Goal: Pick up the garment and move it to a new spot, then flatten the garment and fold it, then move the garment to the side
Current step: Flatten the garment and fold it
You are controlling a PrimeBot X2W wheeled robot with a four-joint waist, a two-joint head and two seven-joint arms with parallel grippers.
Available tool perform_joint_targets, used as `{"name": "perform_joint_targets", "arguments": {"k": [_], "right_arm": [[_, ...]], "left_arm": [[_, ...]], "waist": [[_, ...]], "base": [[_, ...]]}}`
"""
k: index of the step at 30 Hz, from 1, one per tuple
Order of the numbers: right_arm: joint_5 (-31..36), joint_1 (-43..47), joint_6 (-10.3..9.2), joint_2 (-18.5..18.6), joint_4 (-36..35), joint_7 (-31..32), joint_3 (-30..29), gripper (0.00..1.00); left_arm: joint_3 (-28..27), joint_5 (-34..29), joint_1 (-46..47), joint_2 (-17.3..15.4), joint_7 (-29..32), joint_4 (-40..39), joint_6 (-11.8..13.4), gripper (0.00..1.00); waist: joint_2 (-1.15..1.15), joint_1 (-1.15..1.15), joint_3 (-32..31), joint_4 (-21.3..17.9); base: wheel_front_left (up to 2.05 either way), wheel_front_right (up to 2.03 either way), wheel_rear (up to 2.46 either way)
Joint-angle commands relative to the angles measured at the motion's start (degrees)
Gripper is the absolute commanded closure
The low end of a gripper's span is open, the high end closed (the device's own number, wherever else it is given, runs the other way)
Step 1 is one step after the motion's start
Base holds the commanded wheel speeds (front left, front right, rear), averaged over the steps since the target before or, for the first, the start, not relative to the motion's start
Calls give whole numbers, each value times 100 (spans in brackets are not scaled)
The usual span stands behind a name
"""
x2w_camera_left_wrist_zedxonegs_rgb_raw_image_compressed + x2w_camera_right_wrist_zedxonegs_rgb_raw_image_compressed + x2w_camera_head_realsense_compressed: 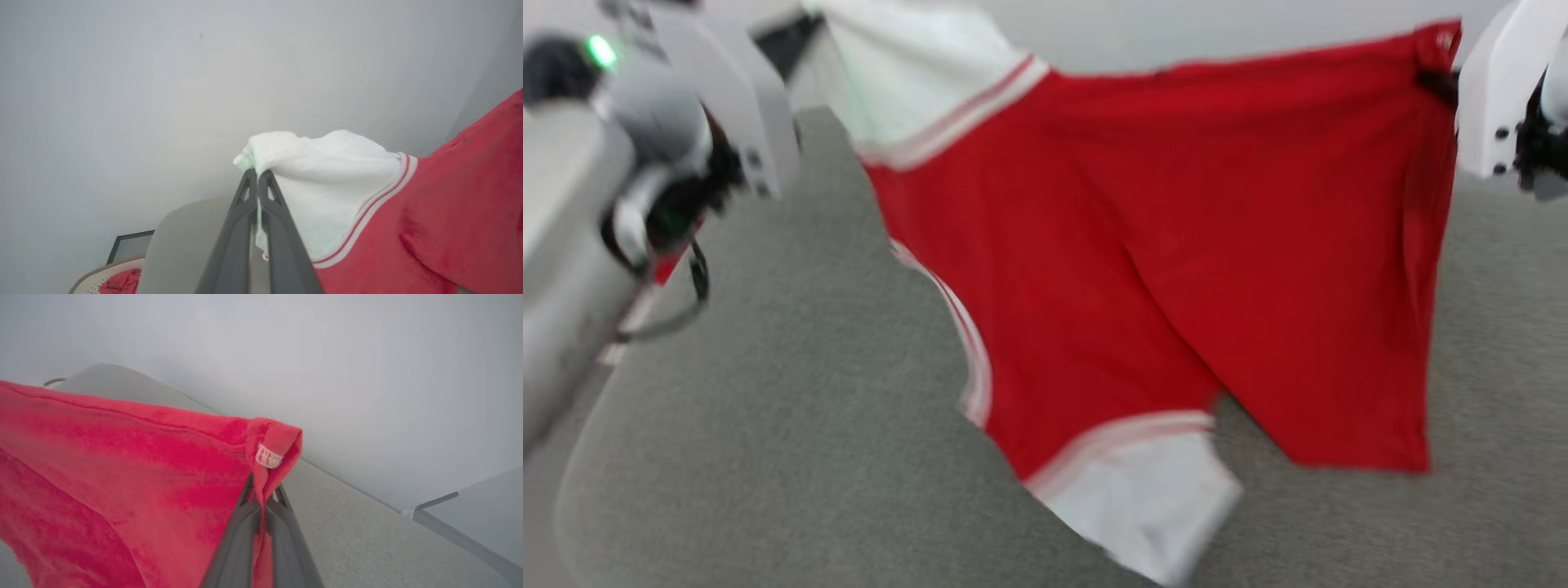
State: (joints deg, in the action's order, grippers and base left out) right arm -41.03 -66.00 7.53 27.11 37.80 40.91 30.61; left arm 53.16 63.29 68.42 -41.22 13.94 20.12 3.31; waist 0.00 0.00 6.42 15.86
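Large red jersey shirt with white sleeves and striped trim hangs stretched between both hands over the grey fabric-covered bench. The lower white sleeve droops toward the bench; too blurred to tell if it touches. It is gripped at two points well apart so the cloth opens wide, probably to lay it down flat in a new spot. Left hand is pressed together, pinching the white sleeve's edge. Right hand is pressed together on a red corner with a small white stitched tag. Both arms are raised and spread wide, fingers angled somewhat down toward the pale wall.
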Motion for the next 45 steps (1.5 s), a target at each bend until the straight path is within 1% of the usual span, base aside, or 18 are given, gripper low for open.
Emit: {"name": "perform_joint_targets", "arguments": {"k": [1,7,11,17,23,29,34,38,41,45], "right_arm": [[128,-138,-8,-12,43,-161,-29,100],[362,-441,-8,-179,369,-768,-249,100],[525,-651,-8,-327,586,-1119,-349,100],[542,-902,-8,-440,768,-1486,-421,100],[485,-1110,-8,-418,799,-1617,-403,100],[457,-1409,-9,-293,706,-1639,-335,100],[642,-1800,-10,-195,568,-1941,-284,100],[893,-2135,-10,-216,544,-2431,-229,100],[1158,-2412,-10,-282,613,-2962,-219,100],[1613,-2846,-10,-355,876,-3708,-277,100]], "left_arm": [[-4,-132,300,94,25,309,-106,100],[-41,-422,1264,489,-169,1668,-510,100],[-81,-557,1799,725,-427,2416,-708,100],[-82,-686,2443,1030,-733,3295,-902,100],[-43,-739,2898,1172,-939,3842,-1019,100],[0,-759,3326,1097,-1143,4134,-1059,100],[127,-875,3740,919,-1363,4159,-1069,100],[247,-992,4062,697,-1655,4116,-1070,100],[305,-1127,4437,581,-1954,4118,-1070,100],[329,-1268,4922,626,-2433,4206,-1070,100]], "waist": [[0,0,-276,-280],[0,0,-466,-543],[0,0,-542,-707],[0,0,-541,-866],[0,0,-321,-955],[0,0,241,-1028],[0,0,970,-1108],[0,0,1619,-1213],[0,0,2098,-1313],[0,0,2715,-1353]], "base": [[0,0,0],[0,0,0],[0,0,0],[0,0,0],[0,0,0],[0,0,0],[0,0,0],[0,0,0],[0,0,0],[0,0,0]]}}
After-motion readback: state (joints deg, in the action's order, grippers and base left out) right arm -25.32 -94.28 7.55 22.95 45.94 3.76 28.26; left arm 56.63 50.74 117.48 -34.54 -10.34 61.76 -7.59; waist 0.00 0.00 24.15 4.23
